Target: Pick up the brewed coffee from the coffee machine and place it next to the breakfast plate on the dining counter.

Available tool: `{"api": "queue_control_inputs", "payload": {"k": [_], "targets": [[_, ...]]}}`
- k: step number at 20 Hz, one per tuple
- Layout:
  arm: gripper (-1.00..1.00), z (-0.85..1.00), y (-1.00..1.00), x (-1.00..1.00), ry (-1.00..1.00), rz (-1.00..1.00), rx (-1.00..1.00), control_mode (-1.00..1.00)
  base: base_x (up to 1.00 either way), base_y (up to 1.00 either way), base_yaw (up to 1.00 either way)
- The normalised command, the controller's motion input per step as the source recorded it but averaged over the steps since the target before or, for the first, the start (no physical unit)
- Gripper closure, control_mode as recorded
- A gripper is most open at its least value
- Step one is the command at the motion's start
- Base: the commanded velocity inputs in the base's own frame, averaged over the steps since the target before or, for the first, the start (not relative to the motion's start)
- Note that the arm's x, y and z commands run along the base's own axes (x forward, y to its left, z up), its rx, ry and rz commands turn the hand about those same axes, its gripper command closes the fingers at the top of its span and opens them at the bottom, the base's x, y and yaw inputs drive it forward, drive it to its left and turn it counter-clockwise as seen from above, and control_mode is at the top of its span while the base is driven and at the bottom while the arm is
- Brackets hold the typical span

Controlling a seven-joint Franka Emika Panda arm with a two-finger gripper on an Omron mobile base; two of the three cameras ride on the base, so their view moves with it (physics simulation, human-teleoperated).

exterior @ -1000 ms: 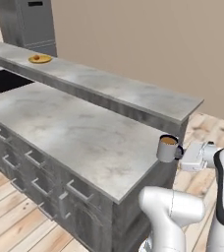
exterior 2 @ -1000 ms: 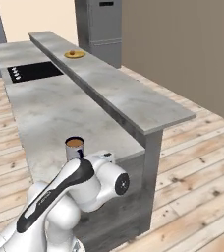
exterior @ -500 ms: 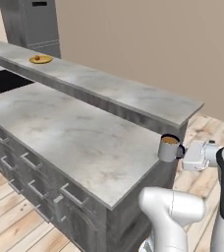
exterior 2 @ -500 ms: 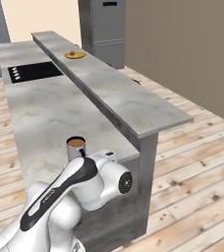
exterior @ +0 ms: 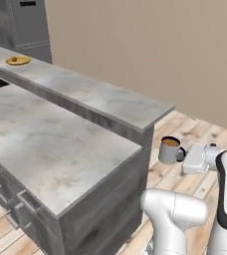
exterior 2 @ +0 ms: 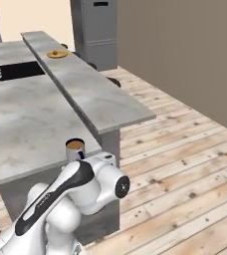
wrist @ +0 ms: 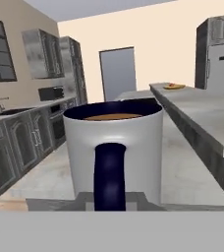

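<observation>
The grey mug of brown coffee (exterior: 170,149) hangs in the air just off the near end of the dining counter (exterior: 51,149), with my gripper (exterior: 181,156) shut on its handle side. In the hand view the mug (wrist: 115,147) is close up, its dark handle (wrist: 109,174) facing the camera. From the right base view the mug (exterior 2: 75,148) rises above my white hand. The yellow-green breakfast plate (exterior: 18,61) (exterior 2: 57,54) (wrist: 173,86) lies far off on the raised bar ledge (exterior: 100,99). The coffee machine is out of view.
A black cooktop (exterior 2: 13,71) is set into the counter's far part. A tall grey fridge (exterior 2: 95,30) stands beyond the ledge. Dark cabinets with a sink (wrist: 20,133) line the wall across the aisle. Wooden floor (exterior 2: 185,149) lies open to the right.
Both base views have shifted, so the base has driven and turned; the counter's near end now lies closer. The mug stays in the gripper, still upright.
</observation>
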Motion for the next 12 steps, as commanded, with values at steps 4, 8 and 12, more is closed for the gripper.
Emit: {"api": "queue_control_inputs", "payload": {"k": [4, 8, 12], "targets": [[1.00, 0.00, 0.00, 0.00, 0.00, 0.00, 0.00, 1.00, 0.55, -1.00, 0.00], [1.00, 0.00, 0.00, 0.00, 0.00, 0.00, 0.00, 1.00, 0.64, -1.00, 0.01], [1.00, 0.00, 0.00, 0.00, 0.00, 0.00, 0.00, 1.00, 0.63, -1.00, 0.09]]}}
